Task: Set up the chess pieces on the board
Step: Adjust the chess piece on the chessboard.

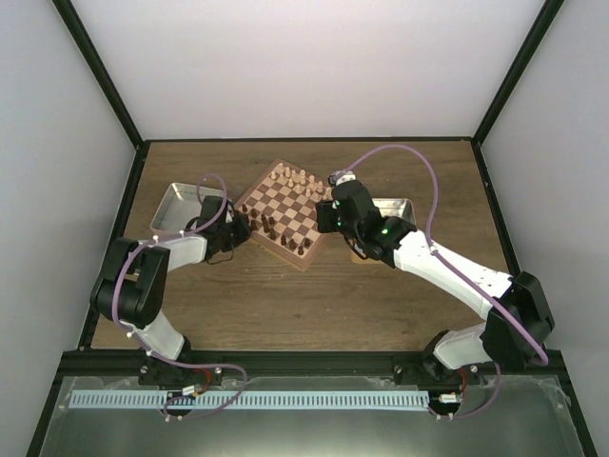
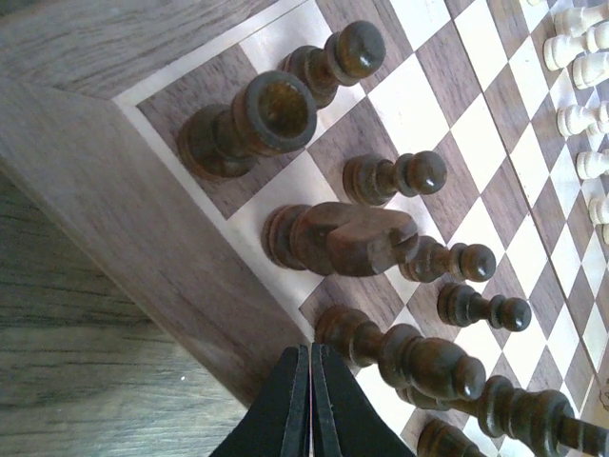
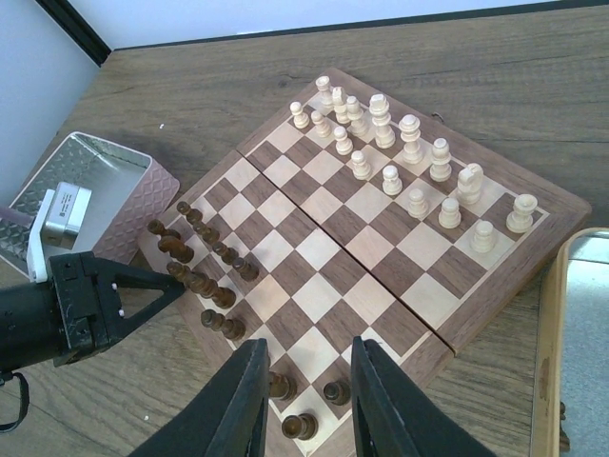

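The board (image 1: 297, 211) lies turned like a diamond at mid table. Dark chess pieces (image 3: 195, 281) stand in two rows along its near-left edge, and three more (image 3: 335, 391) stand near its closest corner. In the left wrist view a dark rook (image 2: 252, 124), knight (image 2: 338, 238) and bishop (image 2: 400, 357) stand close by. My left gripper (image 2: 309, 381) is shut and empty, over the board's border beside the bishop; it also shows in the right wrist view (image 3: 181, 283). My right gripper (image 3: 304, 381) is open and empty above the three corner pieces.
Pale cream pieces (image 3: 400, 171) fill the board's far side. A pink-sided metal tin (image 3: 86, 181) stands left of the board, behind the left gripper. A second tin (image 3: 576, 333) lies to the right. The enclosure's walls ring the table.
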Available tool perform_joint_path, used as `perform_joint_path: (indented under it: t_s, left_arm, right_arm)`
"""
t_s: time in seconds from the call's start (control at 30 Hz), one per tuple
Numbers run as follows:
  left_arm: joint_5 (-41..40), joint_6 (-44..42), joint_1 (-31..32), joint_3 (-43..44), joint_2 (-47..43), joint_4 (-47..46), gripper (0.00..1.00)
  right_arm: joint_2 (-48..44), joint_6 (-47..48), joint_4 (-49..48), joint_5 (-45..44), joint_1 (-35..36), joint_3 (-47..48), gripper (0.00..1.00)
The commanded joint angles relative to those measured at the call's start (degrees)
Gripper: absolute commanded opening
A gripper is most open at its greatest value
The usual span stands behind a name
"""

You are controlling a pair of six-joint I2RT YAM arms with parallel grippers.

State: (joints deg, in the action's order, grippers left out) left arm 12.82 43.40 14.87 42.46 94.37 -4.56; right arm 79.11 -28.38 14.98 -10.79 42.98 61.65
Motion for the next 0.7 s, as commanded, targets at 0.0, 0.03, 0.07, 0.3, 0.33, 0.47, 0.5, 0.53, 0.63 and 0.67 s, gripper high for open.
perform_joint_path:
  t_s: [0.0,0.03,0.07,0.3,0.33,0.47,0.5,0.53,0.63,0.67]
  left_arm:
    - [0.8,-0.77,-0.28,1.04,1.57,-1.65,0.04]
    - [0.74,-0.73,-0.22,0.99,1.67,-1.68,0.04]
    - [0.64,-0.75,-0.24,1.02,1.79,-1.68,0.04]
    - [1.01,-0.86,-0.2,0.99,2.14,-2.27,0.05]
    - [1.33,-0.87,-0.2,1.07,2.47,-2.4,0.05]
    - [1.03,-0.51,-0.11,0.58,2.03,-2.25,0.05]
    - [0.72,-0.5,-0.11,0.25,1.56,-2.22,0.05]
    - [0.42,-0.51,-0.11,-0.01,0.99,-2.07,0.05]
    - [-0.13,-0.59,-0.11,-0.84,-0.73,-1.12,0.06]
    - [-0.27,-0.52,-0.11,-1.31,-1.63,-0.95,0.07]
  right_arm:
    - [0.55,-0.88,0.67,-1.99,-0.26,0.45,0.26]
    - [0.61,-0.93,0.72,-2.04,-0.22,0.41,0.26]
    - [0.62,-1.07,0.84,-2.03,-0.23,0.4,0.26]
    - [0.98,-1.31,1.67,-2.51,-0.24,0.75,0.26]
    - [1.0,-1.31,1.73,-2.59,-0.24,0.75,0.26]
    - [0.96,-1.72,2.56,-3.2,-0.24,0.75,0.26]
    - [0.96,-1.76,2.78,-3.41,-0.26,0.8,0.26]
    - [0.9,-1.76,2.97,-3.71,-0.31,0.84,0.26]
    - [0.84,-1.69,3.38,-3.98,-0.96,0.89,0.26]
    - [0.81,-1.58,3.63,-4.06,-1.41,0.85,0.26]
